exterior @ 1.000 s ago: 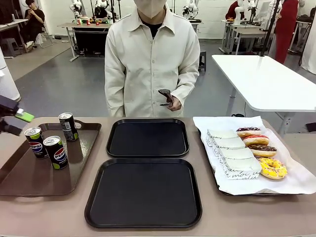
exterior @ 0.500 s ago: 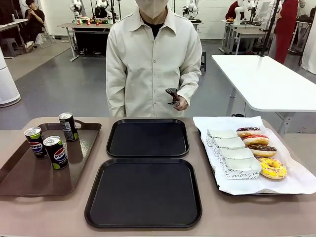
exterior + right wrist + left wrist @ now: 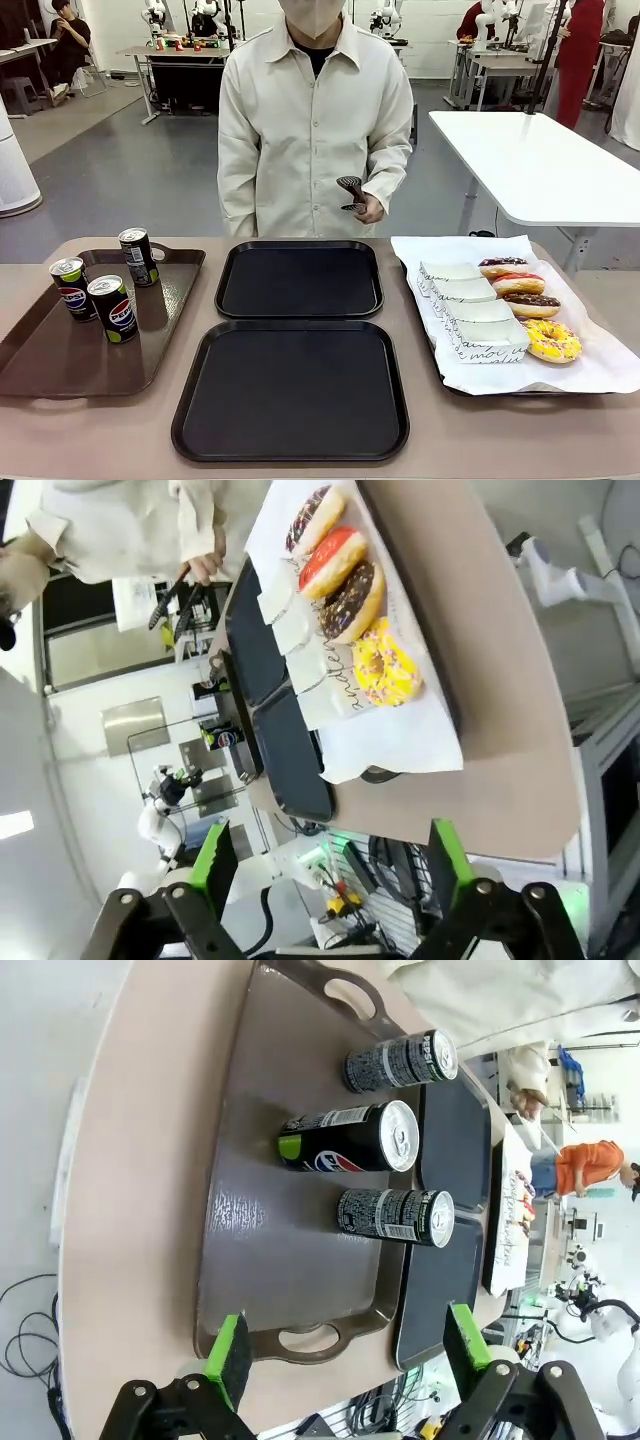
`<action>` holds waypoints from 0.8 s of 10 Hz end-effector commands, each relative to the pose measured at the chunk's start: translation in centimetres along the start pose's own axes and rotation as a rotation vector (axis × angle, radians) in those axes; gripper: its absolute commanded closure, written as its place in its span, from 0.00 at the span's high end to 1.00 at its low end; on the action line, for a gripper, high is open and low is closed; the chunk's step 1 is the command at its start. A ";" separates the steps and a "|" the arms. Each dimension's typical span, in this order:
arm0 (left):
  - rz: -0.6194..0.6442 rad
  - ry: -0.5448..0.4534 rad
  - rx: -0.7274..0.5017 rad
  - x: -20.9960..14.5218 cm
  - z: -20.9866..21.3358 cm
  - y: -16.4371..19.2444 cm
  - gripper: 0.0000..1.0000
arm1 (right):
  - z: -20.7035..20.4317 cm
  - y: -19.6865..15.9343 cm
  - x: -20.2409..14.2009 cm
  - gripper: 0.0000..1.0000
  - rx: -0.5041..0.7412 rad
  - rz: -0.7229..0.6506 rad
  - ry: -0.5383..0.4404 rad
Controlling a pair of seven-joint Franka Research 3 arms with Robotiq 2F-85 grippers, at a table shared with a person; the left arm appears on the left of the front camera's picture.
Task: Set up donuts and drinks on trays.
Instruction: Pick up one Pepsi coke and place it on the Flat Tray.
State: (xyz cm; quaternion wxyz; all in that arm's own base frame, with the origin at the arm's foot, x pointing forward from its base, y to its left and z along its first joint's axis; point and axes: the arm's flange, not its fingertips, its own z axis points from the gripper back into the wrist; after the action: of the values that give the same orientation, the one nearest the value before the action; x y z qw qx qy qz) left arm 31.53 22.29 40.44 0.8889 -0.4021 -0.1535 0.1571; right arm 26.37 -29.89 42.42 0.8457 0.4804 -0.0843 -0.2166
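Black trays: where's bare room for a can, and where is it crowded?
Both are bare: the near tray between brown tray and lined tray, and the far tray before the person. The brown tray's near half is free. Crowded: the cans at its far end, donuts and sleeves.

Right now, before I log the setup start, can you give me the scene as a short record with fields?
near black tray: bare
far black tray: bare
cans: three, upright on the brown tray
donuts: four in a row on the paper-lined tray, beside white sleeves
tongs: in the person's hand
left claw: open, holding nothing
right claw: open, holding nothing
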 end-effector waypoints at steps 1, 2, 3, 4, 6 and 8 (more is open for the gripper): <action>-0.016 -0.027 0.014 0.8 -0.3 -1.2 1.00 | -1.2 2.2 0.2 1.00 -0.037 0.108 -0.114; 0.000 0.000 0.000 0.0 0.0 0.0 1.00 | 0.0 0.0 0.0 1.00 0.000 0.000 0.000; 0.000 0.000 0.000 0.0 0.0 0.0 1.00 | 0.0 0.0 0.0 1.00 0.000 0.000 0.000; 0.000 0.000 0.000 0.0 0.0 0.0 1.00 | 0.0 0.0 0.0 1.00 0.000 0.000 0.000; 0.000 0.000 0.000 0.0 0.0 0.0 1.00 | 0.0 0.0 0.0 1.00 0.000 0.000 0.000; 0.000 0.000 0.000 0.0 0.0 0.0 1.00 | 0.0 0.0 0.0 1.00 0.000 0.000 0.000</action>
State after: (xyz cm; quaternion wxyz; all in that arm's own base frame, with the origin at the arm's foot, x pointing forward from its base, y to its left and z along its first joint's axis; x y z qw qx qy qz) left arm 31.69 22.19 40.56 0.8902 -0.3990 -0.1538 0.1571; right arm 26.74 -29.69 42.36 0.8468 0.4782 -0.0921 -0.2140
